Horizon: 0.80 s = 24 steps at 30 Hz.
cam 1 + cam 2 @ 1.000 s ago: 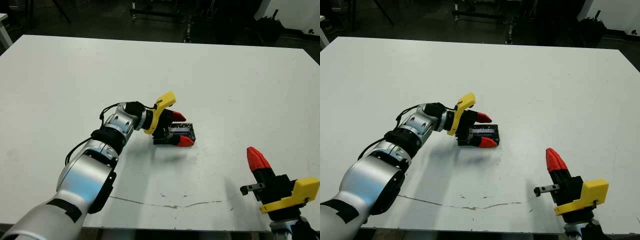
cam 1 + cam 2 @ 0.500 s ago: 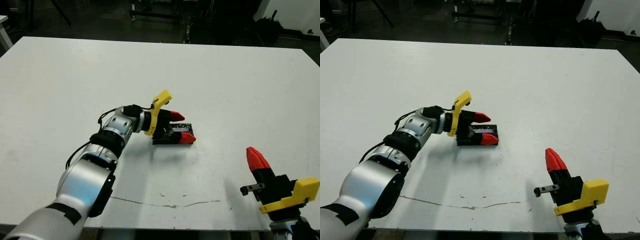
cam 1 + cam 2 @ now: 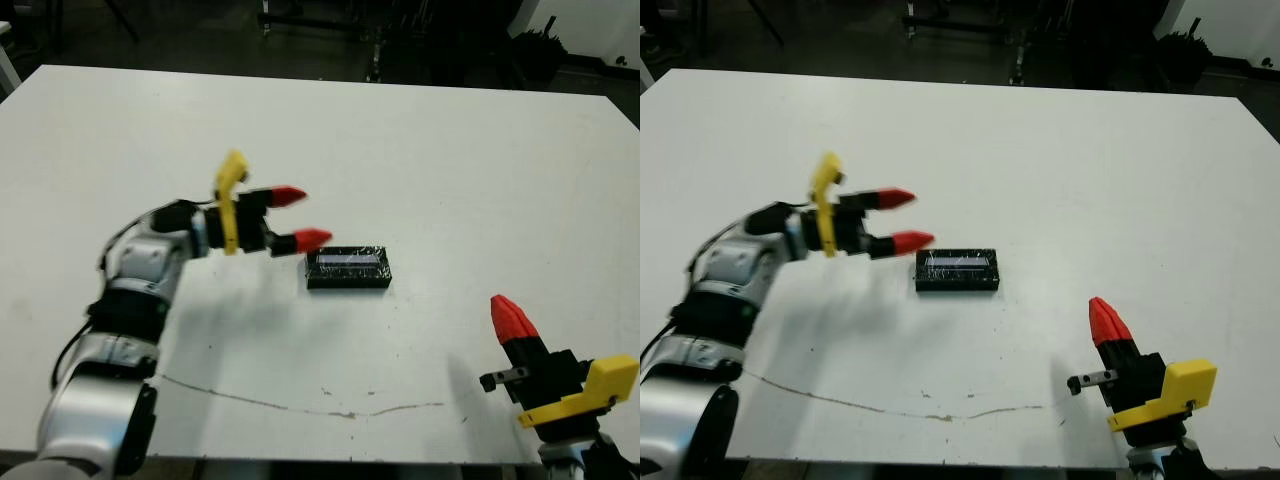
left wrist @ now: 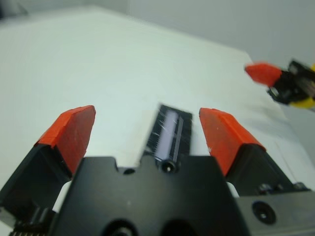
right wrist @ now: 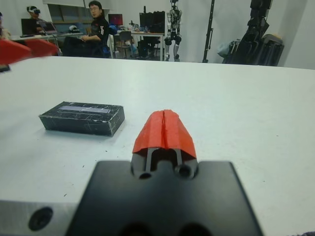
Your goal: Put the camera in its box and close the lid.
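My left claw (image 3: pixel 298 215) has pulled back from the box (image 3: pixel 347 269), where it sat half a second ago, and now hovers just beside it with fingers spread and nothing held. One box lies on the tabletop (image 3: pixel 420 150), its one lid (image 3: pixel 957 262) closed on top. My right claw (image 3: pixel 513 321), fingers pressed together, has stayed near the front edge.

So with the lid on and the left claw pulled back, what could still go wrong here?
The left claw is open and hangs close beside the box; a low sweep could knock it. Whether the lid sits fully down cannot be told, so it may be unseated. The right claw is shut and well clear.
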Tool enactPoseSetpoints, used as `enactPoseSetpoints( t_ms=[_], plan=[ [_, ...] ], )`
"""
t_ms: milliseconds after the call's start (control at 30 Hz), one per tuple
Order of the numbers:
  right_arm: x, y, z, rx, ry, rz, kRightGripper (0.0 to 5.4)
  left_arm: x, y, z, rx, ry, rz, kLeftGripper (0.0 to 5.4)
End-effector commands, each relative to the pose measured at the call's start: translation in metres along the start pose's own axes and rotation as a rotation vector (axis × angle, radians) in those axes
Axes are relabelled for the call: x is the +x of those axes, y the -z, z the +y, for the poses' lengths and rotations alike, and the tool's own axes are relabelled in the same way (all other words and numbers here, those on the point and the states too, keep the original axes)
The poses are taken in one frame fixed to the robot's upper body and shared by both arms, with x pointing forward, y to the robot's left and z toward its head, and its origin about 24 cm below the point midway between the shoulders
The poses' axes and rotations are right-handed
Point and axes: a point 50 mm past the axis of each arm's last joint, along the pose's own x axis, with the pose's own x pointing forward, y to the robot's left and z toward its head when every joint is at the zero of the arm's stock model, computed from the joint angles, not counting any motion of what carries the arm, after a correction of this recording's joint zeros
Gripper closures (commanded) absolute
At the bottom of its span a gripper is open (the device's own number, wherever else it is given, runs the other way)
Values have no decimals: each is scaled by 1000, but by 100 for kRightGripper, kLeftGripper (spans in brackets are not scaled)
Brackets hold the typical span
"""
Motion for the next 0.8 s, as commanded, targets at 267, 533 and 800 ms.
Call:
enactPoseSetpoints(
  t_ms=[267,533,800],
  plan=[
    [1,-2,-2,-40,27,5,540,-55,-14,-14,2,-385,-199,9],
    [4,-10,-2,-27,59,-34,540,-91,10,-43,33,-584,-251,115],
    [11,-18,-2,22,80,-61,540,-101,39,-70,57,-698,-268,227]
  ],
)
